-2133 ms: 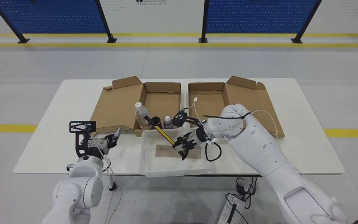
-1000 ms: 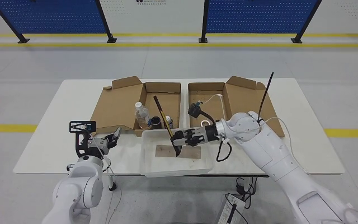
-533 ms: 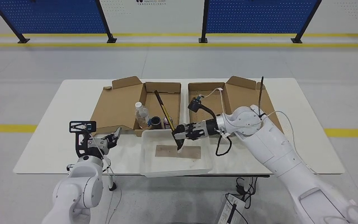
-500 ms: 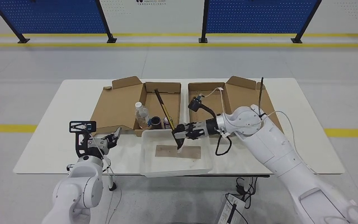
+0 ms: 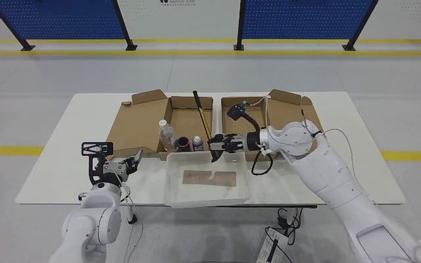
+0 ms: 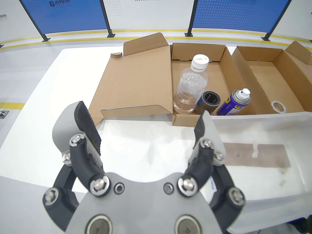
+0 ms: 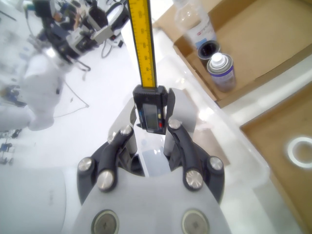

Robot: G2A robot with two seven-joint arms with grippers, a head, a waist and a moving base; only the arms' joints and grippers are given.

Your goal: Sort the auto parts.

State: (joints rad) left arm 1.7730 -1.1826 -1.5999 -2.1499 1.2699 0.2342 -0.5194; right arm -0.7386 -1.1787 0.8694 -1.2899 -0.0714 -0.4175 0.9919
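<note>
My right tool (image 5: 216, 146) is clamped on the caliper's (image 7: 143, 37) black head, up over the tray's (image 5: 176, 191) far rim. Its yellow bar pokes across the left box's (image 5: 187, 121) right wall. The right box (image 6: 265, 81) floor is mostly bare, just a white ring (image 6: 277, 105). My left tool (image 6: 143, 127) gapes wide with nothing in it, over the bare table (image 5: 66, 131).

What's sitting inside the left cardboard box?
A clear bottle, a black cylinder and a blue spray can, at its near end. The bottle hides some floor behind it.
</note>
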